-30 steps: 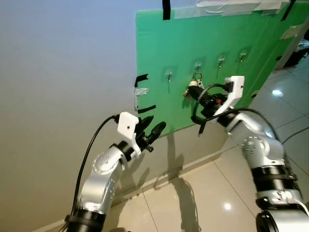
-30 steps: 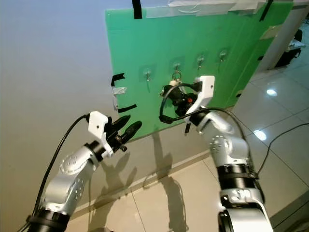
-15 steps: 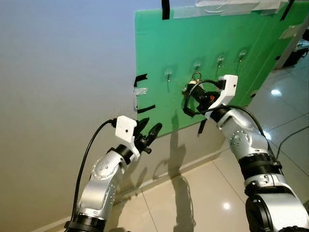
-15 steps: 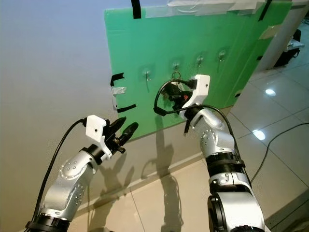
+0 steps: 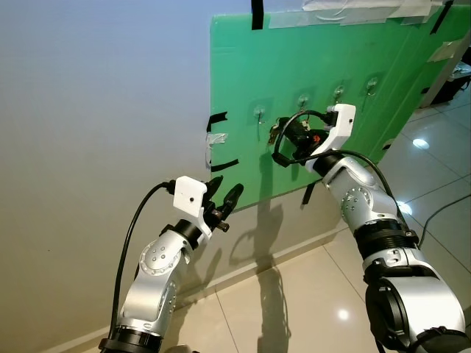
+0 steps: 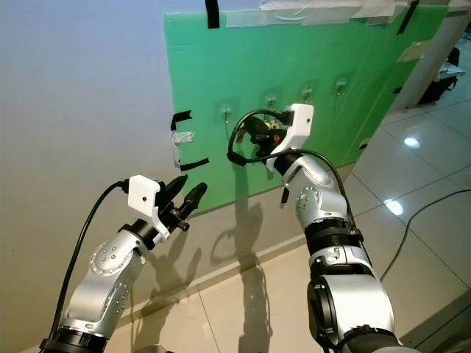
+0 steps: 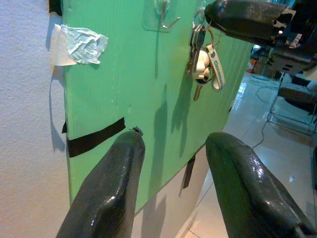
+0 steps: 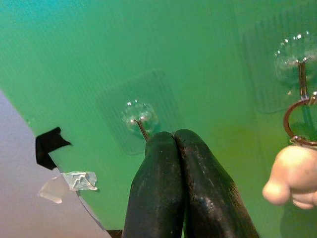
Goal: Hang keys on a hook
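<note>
A green board (image 5: 331, 44) on the wall carries a row of clear hooks. The keys (image 7: 203, 54), on a ring with a cream charm (image 8: 292, 178) and a tag, hang from the second hook, beside my right gripper (image 5: 283, 131), which is shut. It is empty, just off the board, between the leftmost hook (image 5: 259, 112) and the second hook (image 5: 302, 99). In the right wrist view the leftmost hook (image 8: 140, 119) sits just beyond the closed fingertips (image 8: 168, 141). My left gripper (image 5: 224, 193) is open, lower and to the left, pointing at the board.
Black tape strips (image 5: 215, 118) and a crumpled pale tape piece (image 5: 215, 138) mark the board's left edge. Bare grey wall (image 5: 103, 110) lies to the left. Glossy floor tiles (image 5: 441, 169) spread below and to the right.
My right gripper has moved leftward along the board, away from the second hook towards the leftmost one. The left arm has barely moved.
</note>
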{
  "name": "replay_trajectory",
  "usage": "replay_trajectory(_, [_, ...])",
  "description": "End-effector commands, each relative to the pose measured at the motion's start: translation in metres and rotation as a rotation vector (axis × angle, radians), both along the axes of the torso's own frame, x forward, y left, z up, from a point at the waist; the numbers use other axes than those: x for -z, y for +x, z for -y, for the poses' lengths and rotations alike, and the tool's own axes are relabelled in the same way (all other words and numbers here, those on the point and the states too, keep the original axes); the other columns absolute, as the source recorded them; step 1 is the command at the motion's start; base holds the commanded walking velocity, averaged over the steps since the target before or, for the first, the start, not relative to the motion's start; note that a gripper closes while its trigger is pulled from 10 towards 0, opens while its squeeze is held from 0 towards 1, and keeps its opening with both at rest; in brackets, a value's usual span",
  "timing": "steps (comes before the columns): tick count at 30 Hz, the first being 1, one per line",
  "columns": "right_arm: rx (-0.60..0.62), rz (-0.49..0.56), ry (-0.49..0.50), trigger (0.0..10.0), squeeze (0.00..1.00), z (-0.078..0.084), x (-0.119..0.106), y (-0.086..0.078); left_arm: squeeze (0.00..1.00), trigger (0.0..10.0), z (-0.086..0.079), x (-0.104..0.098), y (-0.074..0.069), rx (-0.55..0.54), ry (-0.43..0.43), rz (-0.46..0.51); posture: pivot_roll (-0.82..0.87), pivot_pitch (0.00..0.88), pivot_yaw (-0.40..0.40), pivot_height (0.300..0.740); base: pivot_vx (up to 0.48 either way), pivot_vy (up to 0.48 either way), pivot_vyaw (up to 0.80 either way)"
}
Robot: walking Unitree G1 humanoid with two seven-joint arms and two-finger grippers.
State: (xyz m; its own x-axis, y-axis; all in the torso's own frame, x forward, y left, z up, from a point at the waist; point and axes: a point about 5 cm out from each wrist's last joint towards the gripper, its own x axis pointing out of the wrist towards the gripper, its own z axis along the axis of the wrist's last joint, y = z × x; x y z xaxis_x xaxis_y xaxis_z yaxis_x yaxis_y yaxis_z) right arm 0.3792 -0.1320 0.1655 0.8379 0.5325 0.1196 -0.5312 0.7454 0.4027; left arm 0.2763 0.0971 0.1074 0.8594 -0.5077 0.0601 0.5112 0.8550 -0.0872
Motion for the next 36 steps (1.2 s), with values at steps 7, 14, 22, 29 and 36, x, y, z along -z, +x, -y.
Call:
replay_trajectory(7, [-0.023,0.03,0.015,0.0,0.0,0.0006,-0.0097,0.0043,0.0,10.0,0.0023,0.0021,-0.0023,-0.007,0.002,-0.002,0.01,0.0,-0.051,0.74,0.0,0.0,0.0])
replay_trajectory(14, [-0.048,0.027,0.013,0.0,0.0,-0.001,-0.0097,0.0038,0.0,10.0,0.003,0.0035,-0.0027,-0.008,0.001,-0.007,0.01,0.0,-0.056,0.74,0.0,0.0,0.0])
replay_trajectory(22, [-0.054,0.02,0.007,0.0,0.0,-0.0017,-0.0087,0.005,0.0,10.0,0.0046,0.0039,-0.0022,-0.005,-0.001,-0.011,0.01,0.0,-0.06,0.74,0.0,0.0,0.0])
replay_trajectory(29, [-0.012,0.026,-0.048,0.0,0.0,-0.0044,-0.0096,0.009,0.0,10.0,0.0054,0.0045,-0.0019,-0.007,-0.002,-0.015,0.01,0.0,-0.066,0.74,0.0,0.0,0.0])
replay_trajectory(36, [-0.01,0.039,-0.075,0.0,0.0,-0.0086,-0.0119,0.0111,0.0,10.0,0.0063,0.0049,-0.0021,-0.007,0.001,-0.018,0.01,0.0,-0.068,0.74,0.0,0.0,0.0])
